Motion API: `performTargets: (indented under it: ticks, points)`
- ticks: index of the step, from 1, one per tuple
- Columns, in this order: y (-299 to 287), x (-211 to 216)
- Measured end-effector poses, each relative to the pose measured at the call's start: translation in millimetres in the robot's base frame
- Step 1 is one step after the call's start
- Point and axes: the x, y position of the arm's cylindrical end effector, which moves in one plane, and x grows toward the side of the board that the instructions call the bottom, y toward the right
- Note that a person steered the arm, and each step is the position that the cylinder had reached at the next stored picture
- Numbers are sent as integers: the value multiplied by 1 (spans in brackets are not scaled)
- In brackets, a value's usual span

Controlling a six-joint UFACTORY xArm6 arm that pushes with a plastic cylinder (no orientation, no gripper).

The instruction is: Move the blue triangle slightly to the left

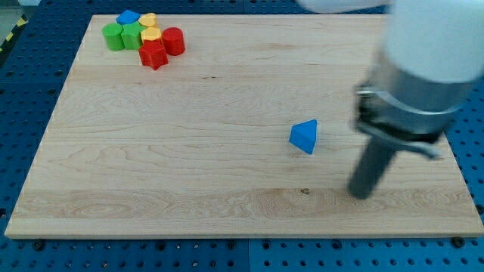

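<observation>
Blue triangle (pixel 304 137), my tip (pixel 361 195) lower right

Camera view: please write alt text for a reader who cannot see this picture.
A small blue triangle block lies alone on a light wooden board, with my tip just to its lower right, not touching it. Green, yellow, red and blue blocks cluster at the view's top left.

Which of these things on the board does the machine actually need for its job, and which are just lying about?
Needed for the job:
- blue triangle, alone toward the view's right
- my tip, to the triangle's right and lower, not touching it

Just lying about, clustered at the view's top left:
- blue block
- yellow blocks
- green blocks
- red blocks
</observation>
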Motion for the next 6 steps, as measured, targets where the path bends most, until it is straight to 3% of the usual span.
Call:
performTargets:
  ticks: [1, 3, 6]
  points:
    - [4, -29]
    - [-100, -82]
    - [-214, -102]
